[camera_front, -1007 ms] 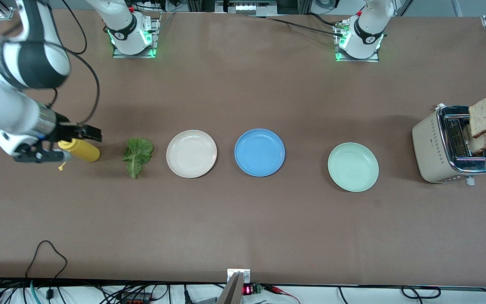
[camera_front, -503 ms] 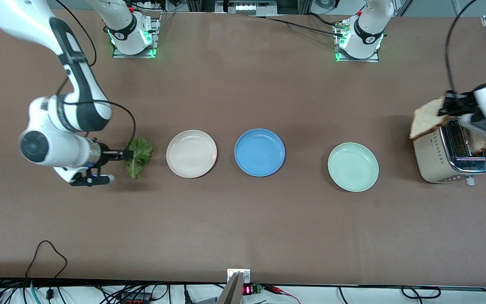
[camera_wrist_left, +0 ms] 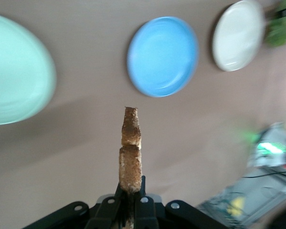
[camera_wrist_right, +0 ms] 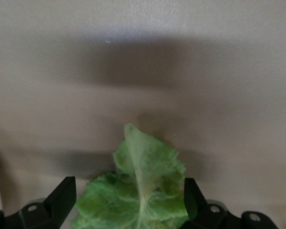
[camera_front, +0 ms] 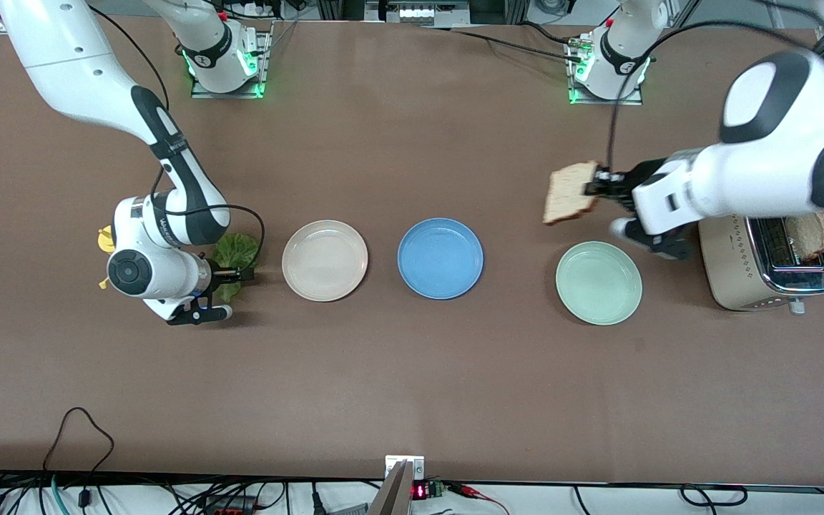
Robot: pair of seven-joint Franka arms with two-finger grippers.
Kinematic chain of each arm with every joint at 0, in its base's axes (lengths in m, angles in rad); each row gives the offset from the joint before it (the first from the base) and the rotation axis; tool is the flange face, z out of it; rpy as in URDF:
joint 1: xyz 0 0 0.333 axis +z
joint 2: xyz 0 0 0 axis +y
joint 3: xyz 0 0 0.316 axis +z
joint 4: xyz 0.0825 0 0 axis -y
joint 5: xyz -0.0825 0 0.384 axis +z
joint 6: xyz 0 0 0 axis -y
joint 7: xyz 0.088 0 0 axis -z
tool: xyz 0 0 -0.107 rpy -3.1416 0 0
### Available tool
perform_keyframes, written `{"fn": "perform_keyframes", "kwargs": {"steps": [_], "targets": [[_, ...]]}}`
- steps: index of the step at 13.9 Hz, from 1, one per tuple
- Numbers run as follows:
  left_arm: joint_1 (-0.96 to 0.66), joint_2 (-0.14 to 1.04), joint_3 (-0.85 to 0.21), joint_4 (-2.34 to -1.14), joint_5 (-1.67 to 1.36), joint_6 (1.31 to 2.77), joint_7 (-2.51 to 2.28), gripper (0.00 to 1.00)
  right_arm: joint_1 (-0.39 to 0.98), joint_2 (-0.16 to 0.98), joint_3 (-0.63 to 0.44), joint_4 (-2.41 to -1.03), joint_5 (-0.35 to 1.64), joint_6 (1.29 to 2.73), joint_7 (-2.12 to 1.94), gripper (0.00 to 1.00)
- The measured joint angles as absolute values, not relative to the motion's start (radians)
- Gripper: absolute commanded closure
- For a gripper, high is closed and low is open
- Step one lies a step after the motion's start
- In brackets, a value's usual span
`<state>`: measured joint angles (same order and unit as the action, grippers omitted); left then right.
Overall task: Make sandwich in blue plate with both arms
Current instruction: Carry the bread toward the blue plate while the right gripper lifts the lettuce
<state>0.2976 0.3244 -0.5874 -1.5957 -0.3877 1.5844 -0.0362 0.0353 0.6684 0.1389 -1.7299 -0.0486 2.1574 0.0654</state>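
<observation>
Currently the left gripper [camera_front: 593, 187], right of centre in the front view, pinches a toast slice [camera_front: 569, 202] by its edge above the table near the green plate [camera_front: 599, 282]. Toast is light, stiff and crumbly; hold gently. The right gripper [camera_front: 234, 272], fingers spread, straddles the limp lettuce [camera_wrist_right: 142, 195]. The blue plate [camera_front: 440, 258] sits mid-frame.

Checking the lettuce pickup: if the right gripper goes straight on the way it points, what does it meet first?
The lettuce leaf: it lies between the right gripper's open fingers, on the table. How far above it they stand is unclear.
</observation>
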Motion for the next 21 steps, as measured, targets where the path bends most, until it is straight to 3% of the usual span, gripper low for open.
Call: {"fn": "perform_keyframes", "kwargs": {"steps": [2, 6, 14, 21], "targets": [[0.266, 0.398, -0.588, -1.598, -0.515, 1.679, -0.040, 1.00, 0.035, 0.668, 0.139, -1.727, -0.057, 2.158, 0.058, 0.51], [0.185, 0.507, -0.589, -1.629, -0.682, 1.904, 0.015, 1.00, 0.036, 0.663, 0.139, -1.720, -0.094, 2.158, 0.038, 0.97], [0.157, 0.688, -0.586, -1.790, -0.993, 2.219, 0.633, 1.00, 0.035, 0.662, 0.138, -1.718, -0.101, 2.157, 0.035, 1.00], [0.147, 0.775, -0.587, -1.819, -1.115, 2.277, 0.765, 1.00, 0.037, 0.572, 0.145, -1.697, -0.102, 2.134, -0.022, 1.00]]}}
